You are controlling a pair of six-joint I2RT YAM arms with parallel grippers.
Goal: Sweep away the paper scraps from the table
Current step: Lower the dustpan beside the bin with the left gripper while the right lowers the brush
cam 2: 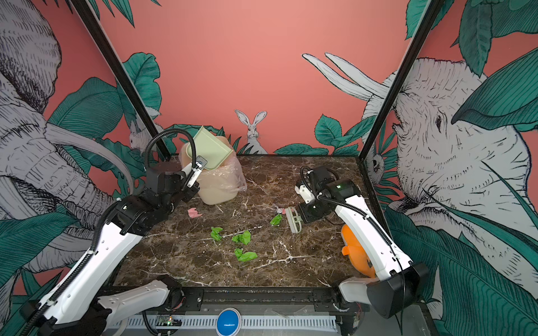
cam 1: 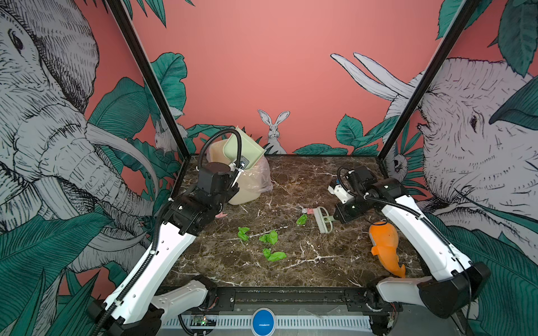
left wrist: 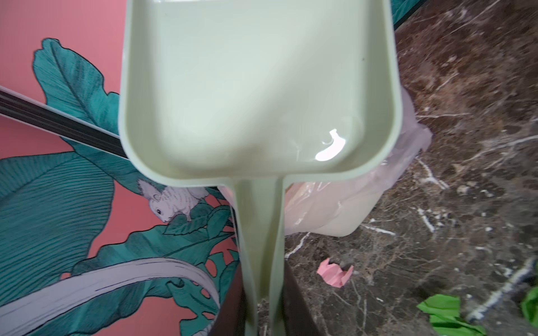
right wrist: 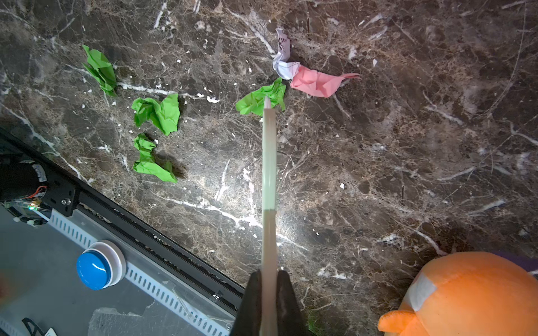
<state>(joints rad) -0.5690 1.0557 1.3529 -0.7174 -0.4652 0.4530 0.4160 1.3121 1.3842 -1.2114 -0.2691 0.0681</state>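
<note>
Left arm: extends from the near-left base, elbow bent, forearm angled toward the far-left corner, wrist raised high.
Left gripper: jaws closed tight on the handle of a dustpan.
Right arm: extends from the near-right base, folded inward at the elbow, wrist held low.
Right gripper: pointing toward the centre, jaws clamped on a brush held edge-on.

Bright green, pink and white paper scraps dot the dark brown, white-veined marble worktop; pale green dustpan and orange plush fish.
</note>
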